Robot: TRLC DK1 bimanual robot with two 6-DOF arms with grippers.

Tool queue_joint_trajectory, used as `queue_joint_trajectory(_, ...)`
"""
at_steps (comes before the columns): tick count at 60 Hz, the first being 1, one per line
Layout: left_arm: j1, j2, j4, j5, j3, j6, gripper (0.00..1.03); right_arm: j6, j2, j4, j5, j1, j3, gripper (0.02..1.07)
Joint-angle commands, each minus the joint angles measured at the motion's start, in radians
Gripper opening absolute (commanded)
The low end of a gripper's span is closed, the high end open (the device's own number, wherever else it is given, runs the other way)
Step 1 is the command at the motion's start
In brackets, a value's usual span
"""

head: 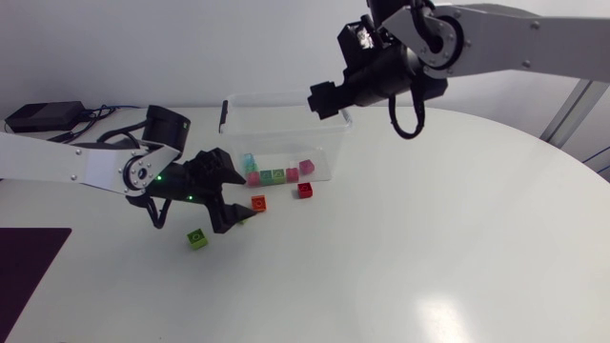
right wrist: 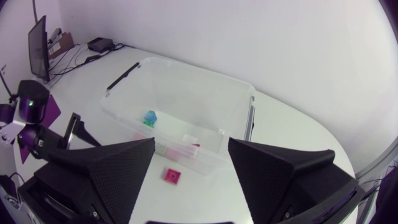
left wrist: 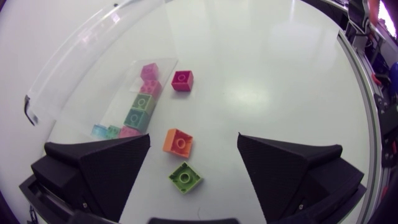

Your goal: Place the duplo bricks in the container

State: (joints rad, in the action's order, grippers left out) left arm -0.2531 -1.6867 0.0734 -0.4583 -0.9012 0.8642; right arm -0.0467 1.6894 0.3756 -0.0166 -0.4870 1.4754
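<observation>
The clear plastic container [head: 322, 133] stands at the table's back middle and holds several bricks, among them a cyan one [head: 250, 162] and a pink one [head: 254, 177]. My left gripper [head: 227, 193] hangs open just in front of it. An orange brick [left wrist: 178, 142] and a green brick [left wrist: 185, 177] lie on the table between its fingers, touching neither. A red brick [head: 304, 190] lies ahead, close to the container wall [left wrist: 74, 68]. Another lime brick [head: 197, 238] sits beside the left gripper. My right gripper [head: 324, 98] hovers open and empty in front of the container.
A black box with cables [head: 43, 116] sits at the table's back left. A dark mat [head: 29, 262] covers the front left corner. The right wrist view looks down on the container [right wrist: 180, 81], the red brick [right wrist: 171, 176] and my left arm [right wrist: 34, 118].
</observation>
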Motion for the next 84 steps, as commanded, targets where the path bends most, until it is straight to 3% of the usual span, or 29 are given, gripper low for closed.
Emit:
queue_joint_trajectory(1,-0.006,-0.048,-0.017,0.01,0.028,0.087,0.98,-0.038,-0.042,-0.021,-0.011,-0.005,-0.124,0.89)
queue_joint_trajectory(21,-0.038,-0.169,-0.098,0.075,-0.027,0.151,0.98,-0.067,-0.112,-0.096,-0.046,0.002,-0.336,0.89)
queue_joint_trajectory(54,-0.029,-0.346,-0.095,0.13,-0.196,0.159,0.96,-0.048,-0.01,-0.196,-0.059,-0.024,-0.408,0.89)
queue_joint_trajectory(64,-0.021,-0.378,-0.07,0.132,-0.225,0.159,0.78,-0.021,0.058,-0.213,-0.056,-0.03,-0.383,0.92)
queue_joint_trajectory(67,-0.02,-0.386,-0.052,0.132,-0.235,0.162,0.66,-0.016,0.073,-0.213,-0.054,-0.033,-0.374,0.92)
queue_joint_trajectory(68,-0.02,-0.387,-0.046,0.13,-0.237,0.164,0.56,-0.015,0.078,-0.213,-0.054,-0.033,-0.372,0.92)
queue_joint_trajectory(74,-0.02,-0.384,-0.032,0.129,-0.239,0.165,0.24,-0.007,0.11,-0.213,-0.042,-0.041,-0.36,0.92)
queue_joint_trajectory(84,-0.02,-0.354,0.108,0.098,-0.263,0.182,0.22,0.004,0.139,-0.21,-0.008,-0.051,-0.333,0.92)
